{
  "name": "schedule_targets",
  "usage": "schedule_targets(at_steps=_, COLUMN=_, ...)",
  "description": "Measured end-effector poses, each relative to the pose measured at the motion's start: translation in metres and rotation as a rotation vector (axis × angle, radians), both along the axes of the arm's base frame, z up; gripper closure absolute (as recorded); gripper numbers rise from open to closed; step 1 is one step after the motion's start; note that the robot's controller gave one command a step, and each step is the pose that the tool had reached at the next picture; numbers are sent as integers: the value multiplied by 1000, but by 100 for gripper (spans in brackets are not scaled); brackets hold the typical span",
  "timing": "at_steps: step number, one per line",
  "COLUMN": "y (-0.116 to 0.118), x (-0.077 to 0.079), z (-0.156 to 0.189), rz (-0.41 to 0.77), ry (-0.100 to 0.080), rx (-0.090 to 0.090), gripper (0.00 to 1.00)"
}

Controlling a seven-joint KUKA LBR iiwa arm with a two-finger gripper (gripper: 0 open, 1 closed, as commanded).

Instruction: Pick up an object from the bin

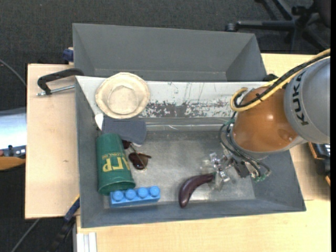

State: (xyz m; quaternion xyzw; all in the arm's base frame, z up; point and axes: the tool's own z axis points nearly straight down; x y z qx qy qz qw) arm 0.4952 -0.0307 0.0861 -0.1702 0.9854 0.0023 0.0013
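A dark purple toy aubergine [190, 187] lies curved on the bin floor near the front wall, right of the middle. My gripper [217, 170] is low at the aubergine's upper right end, its metal fingertips touching or nearly touching that end. Most of the gripper is hidden under the orange wrist cover. Nothing shows clearly between the fingers.
A green cup [112, 163] lies on its side at the left, with a blue toy brick [135, 195] in front of it. A cream bowl [122, 94] leans in the back left corner over a grey-blue flat piece [124, 128]. A small dark brown thing [137, 159] lies beside the cup.
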Motion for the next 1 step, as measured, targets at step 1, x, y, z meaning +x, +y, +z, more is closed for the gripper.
schedule_targets(at_steps=1, y=0, x=1, z=18, rz=0, ry=-4, rx=0, gripper=100)
